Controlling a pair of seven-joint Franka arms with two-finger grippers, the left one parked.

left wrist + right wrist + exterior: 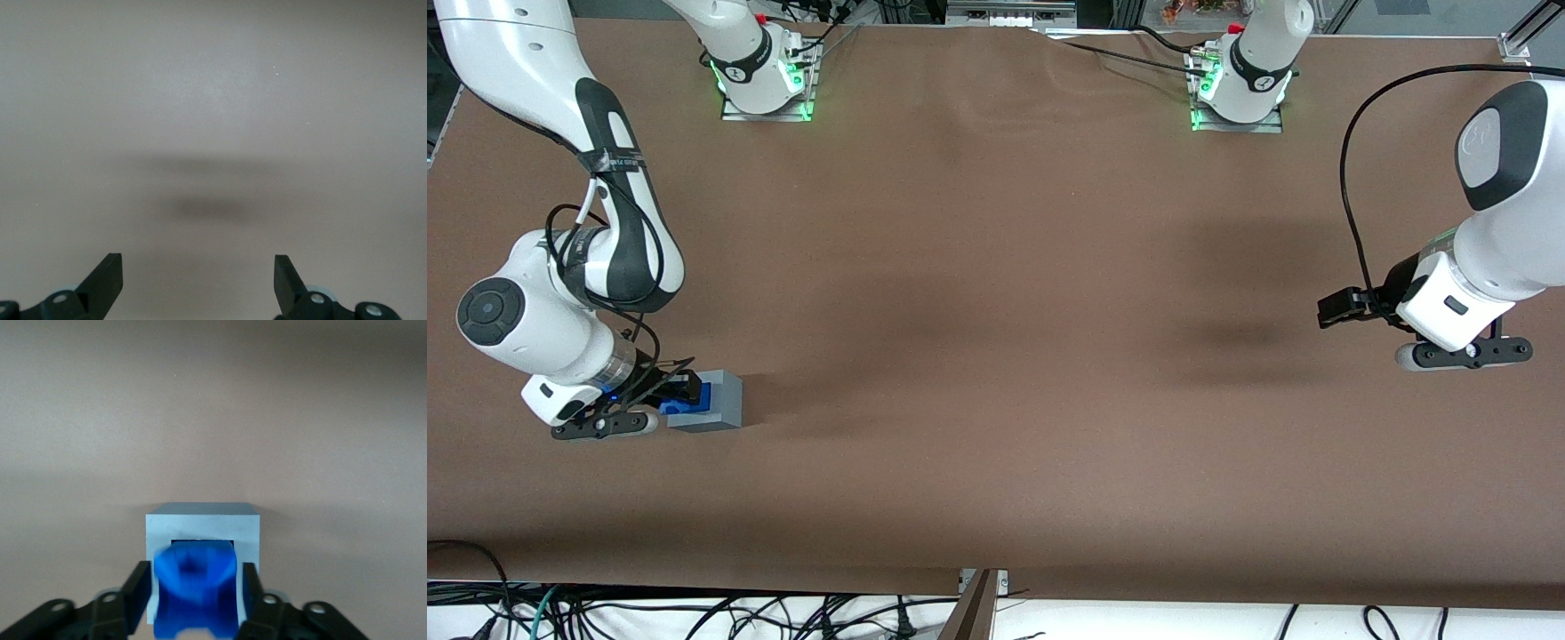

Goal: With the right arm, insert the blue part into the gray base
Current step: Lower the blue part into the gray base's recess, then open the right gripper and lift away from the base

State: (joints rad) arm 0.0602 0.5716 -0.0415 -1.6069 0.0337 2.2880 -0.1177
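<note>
one hand (193, 587) is opening around the blue part (193, 577), held at the gray base (202, 523) recess on the tabletop (996, 356).

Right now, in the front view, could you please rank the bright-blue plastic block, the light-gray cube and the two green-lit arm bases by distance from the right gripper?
From the right gripper:
1. Bright-blue plastic block, between its fingers.
2. Light-gray cube, around the block.
3. Working arm's green-lit base, farther from the camera.
4. Parked arm's green-lit base, toward the parked arm's end.

Blue part (193, 587) partly cut off
</note>
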